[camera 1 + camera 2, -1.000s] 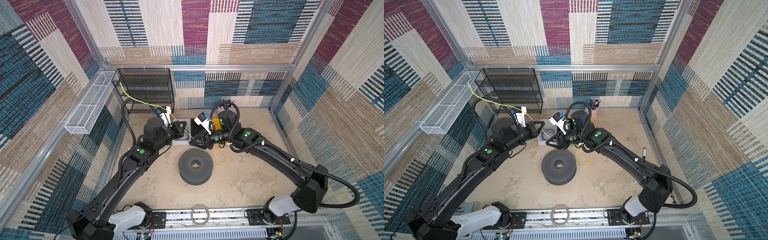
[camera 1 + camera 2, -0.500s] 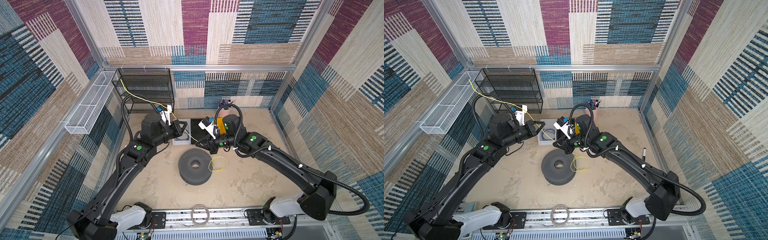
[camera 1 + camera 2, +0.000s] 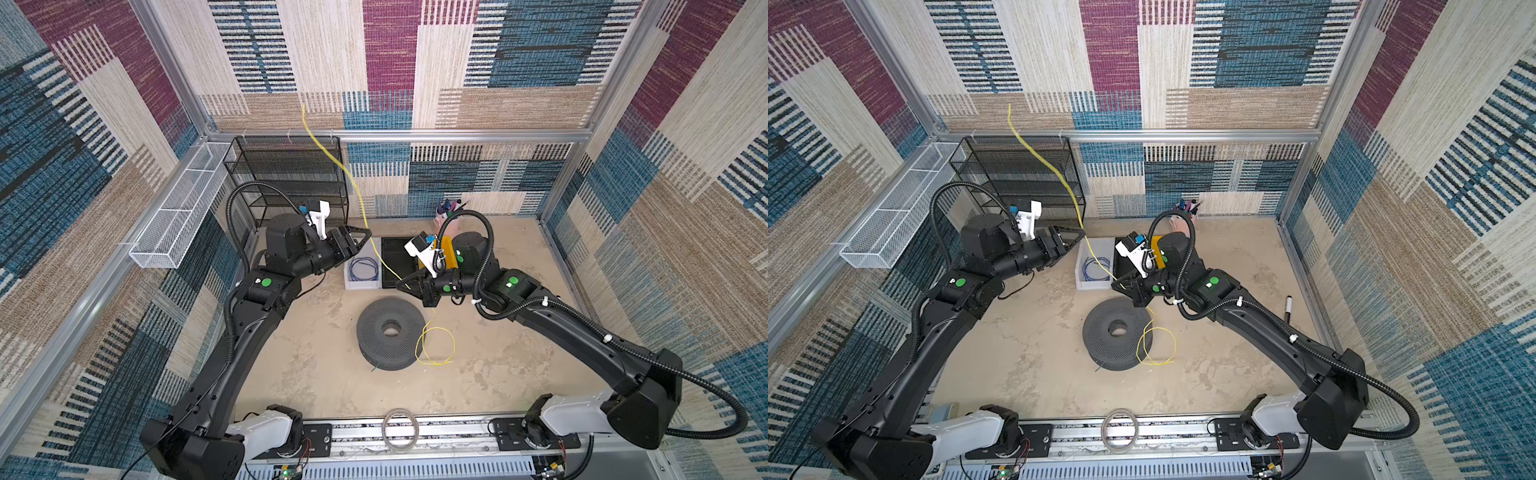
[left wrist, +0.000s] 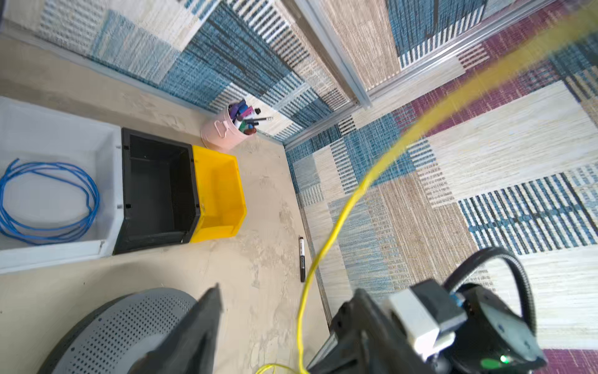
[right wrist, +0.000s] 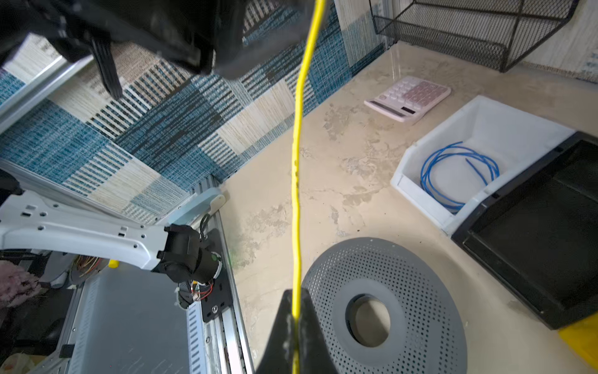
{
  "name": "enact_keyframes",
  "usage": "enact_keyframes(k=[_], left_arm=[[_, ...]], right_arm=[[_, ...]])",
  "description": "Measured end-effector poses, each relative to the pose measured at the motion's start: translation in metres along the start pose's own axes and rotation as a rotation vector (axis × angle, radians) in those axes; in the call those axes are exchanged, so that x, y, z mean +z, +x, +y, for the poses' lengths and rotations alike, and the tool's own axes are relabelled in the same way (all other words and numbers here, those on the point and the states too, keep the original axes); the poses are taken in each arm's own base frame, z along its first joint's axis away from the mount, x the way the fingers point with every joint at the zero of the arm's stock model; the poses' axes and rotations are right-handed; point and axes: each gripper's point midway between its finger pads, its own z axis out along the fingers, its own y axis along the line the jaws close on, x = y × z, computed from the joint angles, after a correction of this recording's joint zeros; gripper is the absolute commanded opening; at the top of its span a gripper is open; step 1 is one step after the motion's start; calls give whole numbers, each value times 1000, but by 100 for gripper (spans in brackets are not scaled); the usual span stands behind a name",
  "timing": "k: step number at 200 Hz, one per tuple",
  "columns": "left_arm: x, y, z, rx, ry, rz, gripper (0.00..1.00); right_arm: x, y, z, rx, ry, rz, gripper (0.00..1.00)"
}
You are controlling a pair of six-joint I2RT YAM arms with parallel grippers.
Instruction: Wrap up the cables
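now the yellow cable (image 5: 295, 168) runs up from right gripper, free of the open left gripper (image 3: 368, 233).
its free end rises past the left gripper's tip; that one does not clamp it. a blue cable (image 3: 364, 269) lies coiled in the white bin (image 3: 348, 282). the right jaws pinch the thin yellow wire, which drops into a loose loop beside the grey perforated disc (image 3: 390, 328).

Bright, even light, soft shadows; yellow cable (image 4: 417, 129) blurred in left wrist view.
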Motion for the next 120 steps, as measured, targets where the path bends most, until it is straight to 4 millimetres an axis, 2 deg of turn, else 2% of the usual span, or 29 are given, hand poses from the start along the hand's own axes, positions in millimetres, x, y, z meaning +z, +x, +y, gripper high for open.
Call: enact_keyframes(k=[37,72,85,96,120], left_arm=[[-5,15,8,-1,-30,-6,92],[13,44,18,-4,-48,60,82],[21,49,20,-2,-47,74,73],[28,50,21,0,-49,72,61],[40,56,21,-32,-32,84,42]], right_arm=[[13,-7,-3,68,-29,11,0],[17,-9,1,79,-63,14,0],[18,-10,2,77,-75,14,0],[18,-10,4,76,-85,16,0],[21,-9,5,78,-95,22,0]])
